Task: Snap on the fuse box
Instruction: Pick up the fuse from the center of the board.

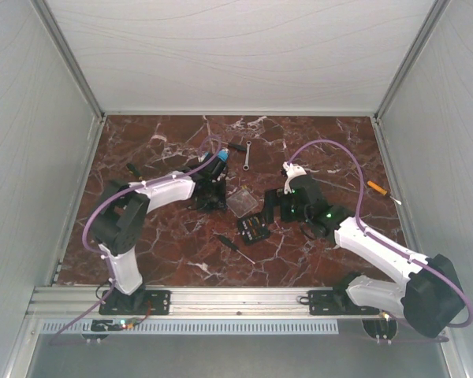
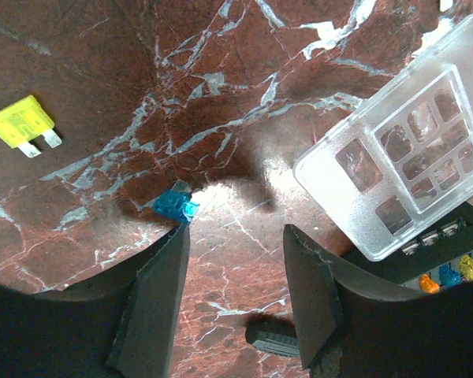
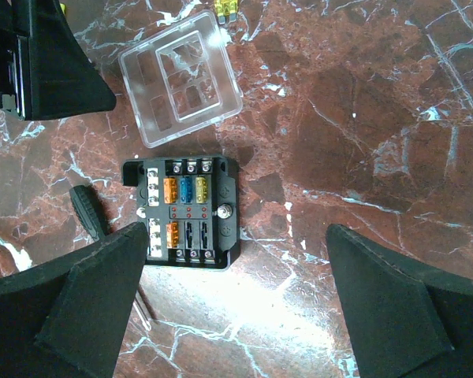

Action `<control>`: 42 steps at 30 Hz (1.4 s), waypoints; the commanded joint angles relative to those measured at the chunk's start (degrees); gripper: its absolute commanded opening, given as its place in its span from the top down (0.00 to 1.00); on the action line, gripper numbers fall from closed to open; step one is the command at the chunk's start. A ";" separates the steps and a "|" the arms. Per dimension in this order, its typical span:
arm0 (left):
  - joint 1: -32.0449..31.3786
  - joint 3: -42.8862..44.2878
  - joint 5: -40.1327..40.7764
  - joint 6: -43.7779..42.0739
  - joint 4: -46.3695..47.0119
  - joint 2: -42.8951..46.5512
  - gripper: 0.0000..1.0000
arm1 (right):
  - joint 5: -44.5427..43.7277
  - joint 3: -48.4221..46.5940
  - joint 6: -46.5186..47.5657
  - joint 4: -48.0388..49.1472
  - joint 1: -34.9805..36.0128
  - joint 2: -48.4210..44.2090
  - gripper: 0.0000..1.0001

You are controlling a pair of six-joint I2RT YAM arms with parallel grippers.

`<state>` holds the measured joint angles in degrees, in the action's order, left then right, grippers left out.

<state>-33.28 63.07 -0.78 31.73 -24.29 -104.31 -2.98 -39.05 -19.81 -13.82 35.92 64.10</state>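
Checking status: lid is not on yet.

- fuse box [image 3: 181,209] sits open-topped on the counter [image 1: 173,260], mid-counter between the two arms. Orange, blue and yellow fuses are seated in the top row and one orange in the lower row; the other slots look empty.
- clear lid [image 3: 180,77] lies flat just beyond the box's far edge, rotated out of square with it. From the left wrist view its corner may overlap the box rim. Can't say for sure; the right wrist view shows a thin gap.
- right gripper [image 3: 236,260] hangs above the box, fingers spread wide, nothing between them.
- left gripper [image 2: 236,236] is low over bare counter beside the lid, jaws partly spread and empty.
- Two loose fuses on the counter near the left gripper: blue fuse [image 2: 176,206] just off the left fingertip, yellow fuse [image 2: 20,124] well apart from it.
- screwdriver [image 3: 87,209] lies just beside the box on its left wall, so it could foul a side grasp.

Done so far, judging by layout: nothing of the snap itself. Left: pick up the lid, square it over the box, press until it latches. Probably one gripper steadies the box.
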 commanded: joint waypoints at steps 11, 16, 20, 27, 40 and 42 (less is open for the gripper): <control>0.31 5.48 6.19 -5.02 -3.87 3.43 0.50 | 0.60 0.09 0.21 1.60 -0.28 0.09 0.05; 0.83 8.51 7.92 -10.40 -6.91 -0.19 0.55 | 0.59 0.12 0.21 1.62 -0.31 0.14 0.05; 1.36 9.21 5.76 -12.73 -7.28 -2.00 0.57 | 0.60 0.15 0.21 1.64 -0.28 0.15 0.05; 1.53 10.51 3.73 -14.31 -8.24 -5.05 0.59 | 1.77 0.38 0.94 1.97 -0.33 0.07 0.02; 1.39 11.56 2.31 -14.30 -11.47 -7.43 0.68 | 1.46 0.40 1.00 1.80 -0.32 -0.07 0.02; 1.01 11.57 2.23 -14.11 -12.42 -7.41 0.69 | 1.51 0.42 1.00 1.84 -0.27 -0.02 0.02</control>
<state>-31.92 72.25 2.28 18.13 -33.74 -110.67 -1.63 -39.05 -19.29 -13.74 35.92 64.14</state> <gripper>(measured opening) 0.319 0.979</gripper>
